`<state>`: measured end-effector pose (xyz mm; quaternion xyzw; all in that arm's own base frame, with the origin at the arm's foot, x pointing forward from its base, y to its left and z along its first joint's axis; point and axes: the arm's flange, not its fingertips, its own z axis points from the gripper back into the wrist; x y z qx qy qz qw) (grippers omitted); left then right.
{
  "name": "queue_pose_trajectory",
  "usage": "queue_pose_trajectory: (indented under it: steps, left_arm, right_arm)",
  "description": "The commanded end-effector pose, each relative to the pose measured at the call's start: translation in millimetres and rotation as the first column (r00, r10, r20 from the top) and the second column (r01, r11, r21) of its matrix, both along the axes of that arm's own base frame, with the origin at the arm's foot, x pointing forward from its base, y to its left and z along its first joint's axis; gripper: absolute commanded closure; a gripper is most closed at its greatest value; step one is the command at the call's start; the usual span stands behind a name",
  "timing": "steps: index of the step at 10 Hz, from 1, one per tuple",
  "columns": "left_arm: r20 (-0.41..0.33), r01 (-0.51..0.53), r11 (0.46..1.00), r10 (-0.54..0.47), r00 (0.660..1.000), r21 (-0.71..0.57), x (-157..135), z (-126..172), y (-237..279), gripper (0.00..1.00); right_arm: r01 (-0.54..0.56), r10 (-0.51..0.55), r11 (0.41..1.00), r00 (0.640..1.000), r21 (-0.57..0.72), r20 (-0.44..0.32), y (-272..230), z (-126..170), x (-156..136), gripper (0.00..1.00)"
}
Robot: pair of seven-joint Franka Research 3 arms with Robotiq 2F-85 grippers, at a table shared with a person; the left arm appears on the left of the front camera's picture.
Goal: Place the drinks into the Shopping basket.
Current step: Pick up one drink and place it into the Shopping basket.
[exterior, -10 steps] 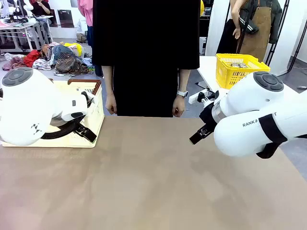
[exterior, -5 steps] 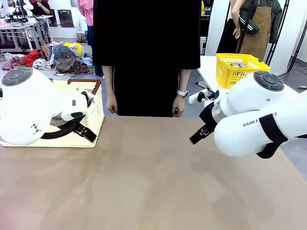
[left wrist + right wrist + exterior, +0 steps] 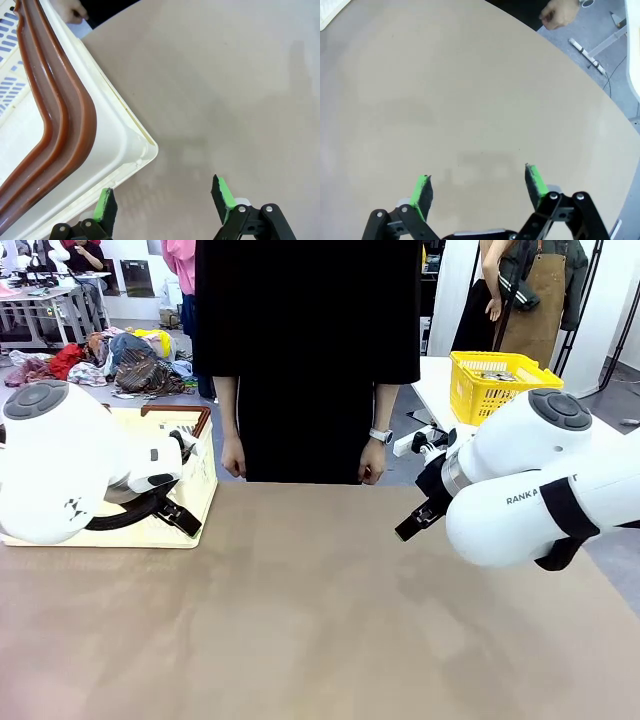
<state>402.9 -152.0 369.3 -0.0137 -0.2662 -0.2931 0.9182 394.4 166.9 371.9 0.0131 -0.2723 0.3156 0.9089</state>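
The left gripper [image 3: 162, 192] is hovering released at the Shopping basket [image 3: 112, 135]'s corner, the right gripper [image 3: 477, 175] hanging released well apart from it; whether the drinks are lying inside, I cannot tell.

The tan counter [image 3: 300, 620] has a matte, faintly mottled top. A person [image 3: 305, 340] in black stands at the middle of its far edge, wearing a wristwatch [image 3: 379, 436]. Beyond the far right corner a yellow basket [image 3: 500, 385] sits on a white table [image 3: 432, 378]. Beyond the far left corner a heap of clothes [image 3: 125, 368] lies on the grey floor [image 3: 400, 410].
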Motion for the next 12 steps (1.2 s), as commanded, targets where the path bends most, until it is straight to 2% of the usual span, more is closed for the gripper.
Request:
queue_pose_trajectory:
  steps: [1, 7, 8, 9, 10, 11, 12]
  left_arm:
    - [0.003, -0.001, 1.0, 0.001, 1.0, -0.001, 0.5, 1.0, 0.2, 0.0]
    - [0.0, 0.0, 1.0, 0.0, 1.0, 0.0, 0.0, 0.0, -0.1, 0.0]
    - [-0.152, 0.131, 0.988, -0.143, 0.978, -0.087, -7.9, 14.5, -2.3, 0.0]
    - [-0.326, 0.203, 0.967, -0.244, 0.913, -0.153, -19.9, 30.5, -4.6, 0.0]
    - [-0.409, 0.255, 0.932, -0.344, 0.845, -0.255, -36.1, 50.8, -5.1, 0.0]
    - [-0.47, 0.19, 0.902, -0.37, 0.801, -0.387, -49.0, 80.8, -0.1, 0.0]
    - [-0.495, 0.063, 0.868, -0.339, 0.8, -0.492, -58.6, 112.6, 14.4, 0.0]
  right_arm:
    - [0.0, 0.0, 1.0, 1.0, 0.001, 0.0, -0.1, 0.0, 0.0, 0.0]
    - [0.0, 0.0, 1.0, 1.0, 0.0, 0.0, 0.0, 0.0, 0.0, 0.0]
    - [-0.048, 0.052, 0.997, 0.996, 0.056, -0.076, -1.8, 16.6, -6.3, 0.0]
    - [-0.051, 0.063, 0.996, 0.985, 0.079, -0.162, -15.8, 34.1, -11.4, 0.0]
    - [-0.058, 0.099, 0.987, 0.956, 0.153, -0.277, -32.3, 51.1, -15.4, 0.0]
    - [-0.017, 0.117, 0.963, 0.927, 0.271, -0.355, -49.0, 71.1, -21.8, 0.0]
    - [0.067, 0.115, 0.917, 0.899, 0.393, -0.422, -66.1, 92.9, -33.0, 0.0]
